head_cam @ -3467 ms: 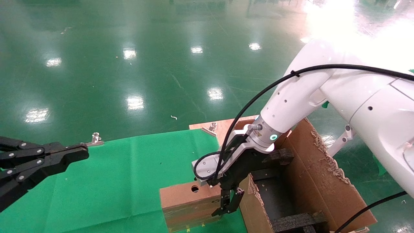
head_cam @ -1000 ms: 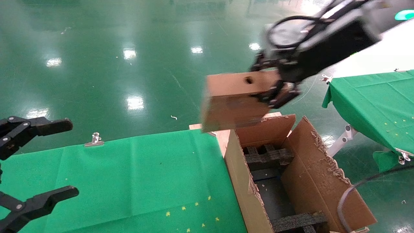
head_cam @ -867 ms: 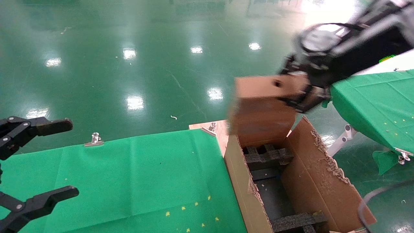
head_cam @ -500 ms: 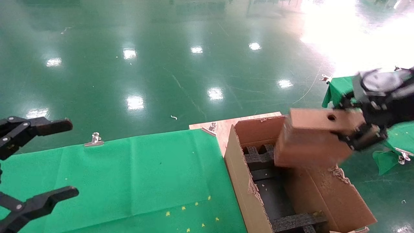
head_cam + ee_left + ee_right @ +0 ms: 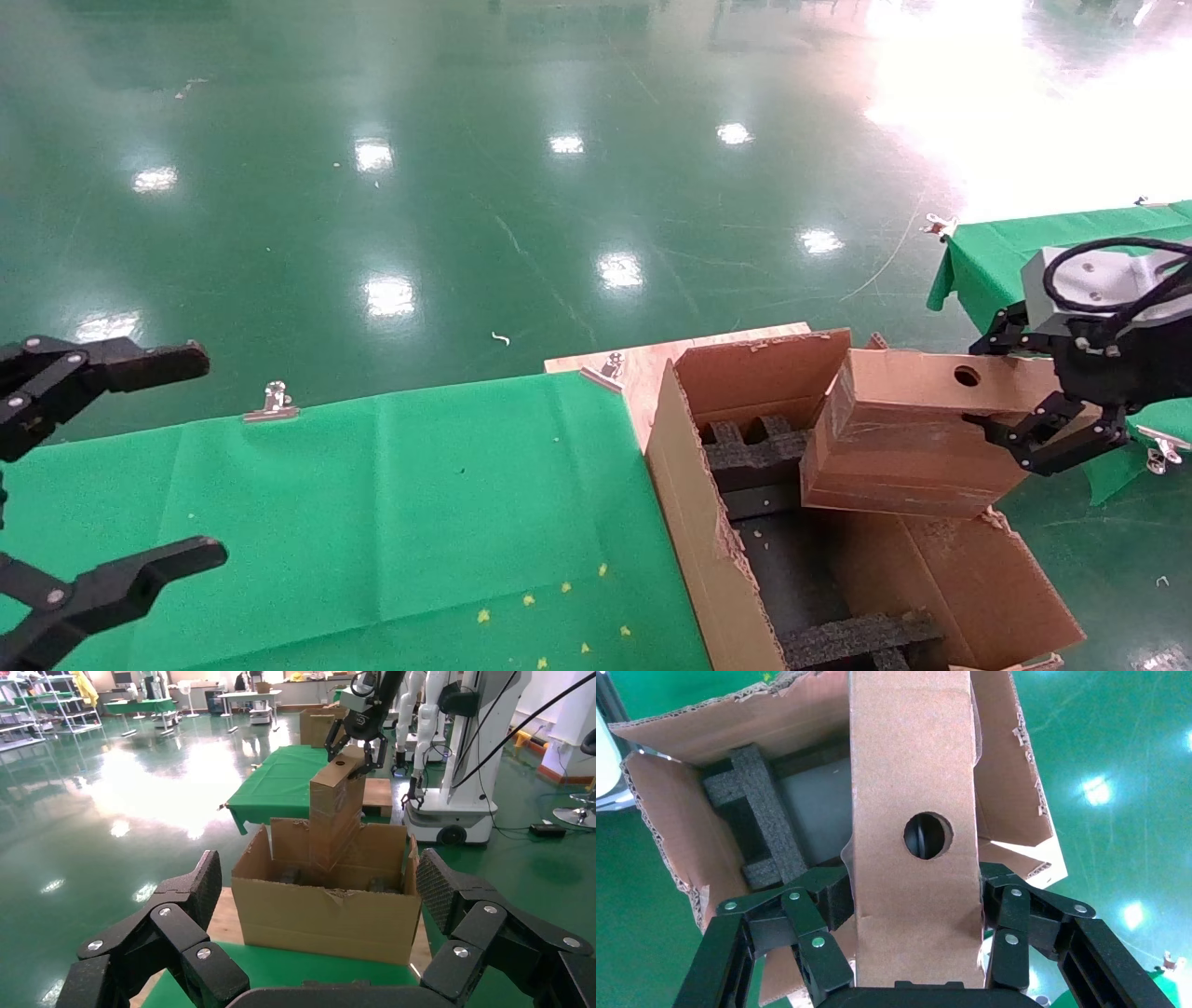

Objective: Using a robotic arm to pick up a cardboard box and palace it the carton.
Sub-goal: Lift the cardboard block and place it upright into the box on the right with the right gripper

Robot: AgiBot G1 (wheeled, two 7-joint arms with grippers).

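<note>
Green cloth covers the table (image 5: 372, 503) nearest the camera, where the black left gripper (image 5: 84, 475) hangs parked with jaws spread wide. Beyond its right edge stands the large brown corrugated carton (image 5: 694, 522) with black foam inserts. Half a second ago the small brown holed cardboard box (image 5: 908, 438) was higher; now it dips into the carton's far side, clenched by the right gripper (image 5: 1057, 419), so release looks close
</note>
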